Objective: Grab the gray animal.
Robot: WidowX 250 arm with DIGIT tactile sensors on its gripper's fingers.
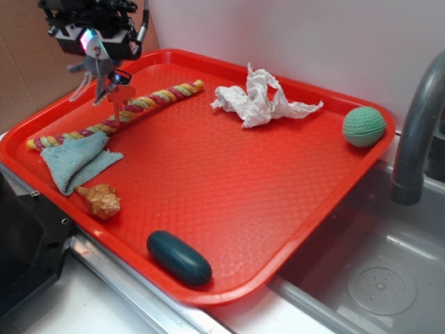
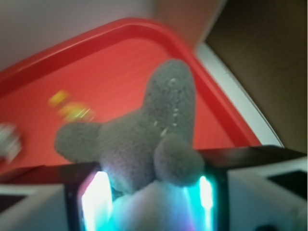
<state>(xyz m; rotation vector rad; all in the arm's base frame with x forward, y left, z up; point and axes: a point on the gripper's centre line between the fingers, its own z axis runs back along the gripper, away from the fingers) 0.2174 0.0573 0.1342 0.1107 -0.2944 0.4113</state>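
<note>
Two lit finger pads (image 2: pixel 98 195) of the black gripper (image 1: pixel 103 64) clamp the one soft gray plush animal (image 2: pixel 144 139), which fills the middle of the wrist view with its rounded limbs sticking up and out. In the exterior view the gripper sits at the upper left of the frame, raised over the far left corner of the single red plastic tray (image 1: pixel 229 209); small gray bits, a dangling ring and a red key-shaped tag show beneath it there. Just below it lies one multicoloured braided rope (image 1: pixel 118 115), running diagonally along the tray's left rim. At the rope's lower end rests one folded light-blue cloth (image 1: pixel 78 161), and touching the cloth's near edge is one tan spiral seashell (image 1: pixel 101 200). One dark teal oval pebble-like object (image 1: pixel 179 257) sits by the tray's near rim. Toward the top centre lies one crumpled white paper tissue (image 1: pixel 261 101), and in the right corner one green textured ball (image 1: pixel 363 126). One gray faucet (image 1: pixel 417 132) curves over the metal sink (image 1: pixel 361 278) at the right.
</note>
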